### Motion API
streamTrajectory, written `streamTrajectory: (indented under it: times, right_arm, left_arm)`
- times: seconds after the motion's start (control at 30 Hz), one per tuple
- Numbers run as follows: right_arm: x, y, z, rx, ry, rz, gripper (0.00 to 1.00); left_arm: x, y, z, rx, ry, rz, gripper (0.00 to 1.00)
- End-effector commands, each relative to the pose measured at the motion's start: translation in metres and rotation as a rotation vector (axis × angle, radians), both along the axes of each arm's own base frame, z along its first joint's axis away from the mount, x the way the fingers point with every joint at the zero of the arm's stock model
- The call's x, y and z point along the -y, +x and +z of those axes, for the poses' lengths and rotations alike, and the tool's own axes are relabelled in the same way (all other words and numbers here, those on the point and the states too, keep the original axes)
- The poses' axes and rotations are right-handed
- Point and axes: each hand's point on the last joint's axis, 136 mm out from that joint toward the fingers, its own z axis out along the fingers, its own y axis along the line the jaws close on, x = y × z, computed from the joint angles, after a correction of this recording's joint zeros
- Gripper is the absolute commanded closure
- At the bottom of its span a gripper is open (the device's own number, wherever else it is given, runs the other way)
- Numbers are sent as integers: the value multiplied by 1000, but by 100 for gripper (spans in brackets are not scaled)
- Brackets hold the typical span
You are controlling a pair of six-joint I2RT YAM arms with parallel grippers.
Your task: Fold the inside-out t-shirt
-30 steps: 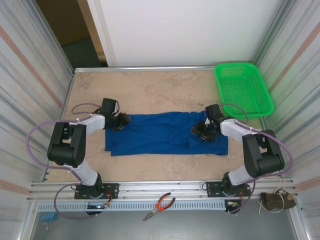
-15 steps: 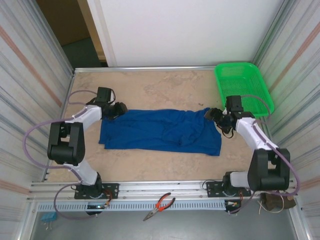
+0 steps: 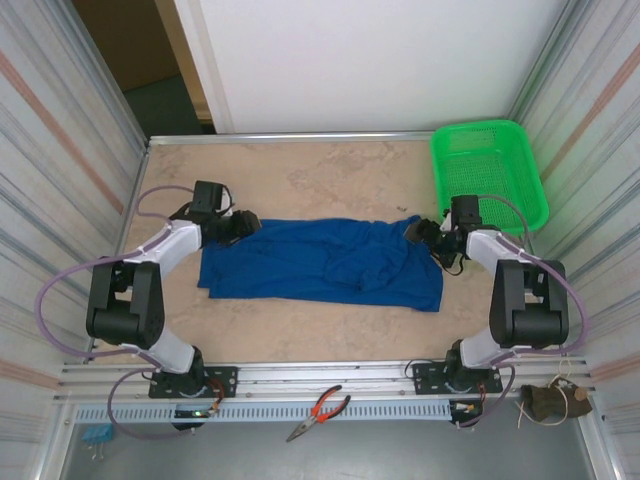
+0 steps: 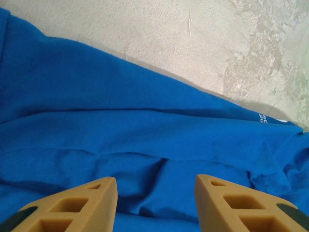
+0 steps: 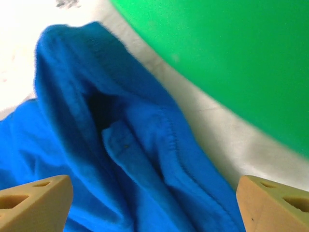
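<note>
The inside-out t-shirt [image 3: 320,265] lies as a long blue band across the middle of the table, folded lengthwise. My left gripper [image 3: 243,224] hovers at its far left corner. In the left wrist view its fingers [image 4: 155,186] stand apart over wrinkled blue cloth [image 4: 120,125], with small white print marks [image 4: 263,117] at the right; nothing is pinched. My right gripper [image 3: 422,232] is at the shirt's far right corner. It is wide open [image 5: 154,188] above a raised stitched hem of the shirt [image 5: 125,145].
A green mesh basket [image 3: 487,170] stands at the back right, close behind the right gripper, and it is a green blur [image 5: 231,58] in the right wrist view. Red-handled pliers [image 3: 318,412] lie on the front rail. Bare tabletop [image 3: 300,170] stretches behind the shirt.
The right gripper let go of the shirt, opened wide and drew back to the shirt's right end. The shirt slid a little left and away. The left gripper rose and moved slightly back.
</note>
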Motion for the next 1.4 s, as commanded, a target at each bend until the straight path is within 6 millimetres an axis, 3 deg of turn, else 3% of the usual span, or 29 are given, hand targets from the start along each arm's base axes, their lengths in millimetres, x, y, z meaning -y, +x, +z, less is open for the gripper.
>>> streamTrajectory:
  times: [0.0, 0.27, 0.43, 0.57, 0.73, 1.17, 1.37]
  right_arm:
    - [-12, -29, -19, -99, 25, 39, 14]
    - [17, -14, 15, -9, -76, -19, 14]
    - [19, -8, 41, 40, -128, 15, 14]
    - [17, -14, 47, 41, -190, 41, 12]
    - [13, -25, 29, -8, -265, 57, 1]
    - [3, -35, -27, -151, -331, 105, 1]
    - [-30, -38, -41, -168, -168, 181, 0]
  left_arm:
    - [6, -4, -3, -11, -16, -14, 54]
    - [10, 0, 0, -7, -16, -22, 54]
    - [12, 1, 3, -3, -17, -26, 54]
    - [9, 1, 5, 3, -4, -23, 54]
    - [0, 2, 8, 8, -1, 0, 54]
    - [-10, 1, 15, 26, -1, 18, 54]
    - [-10, 1, 15, 28, -6, 18, 54]
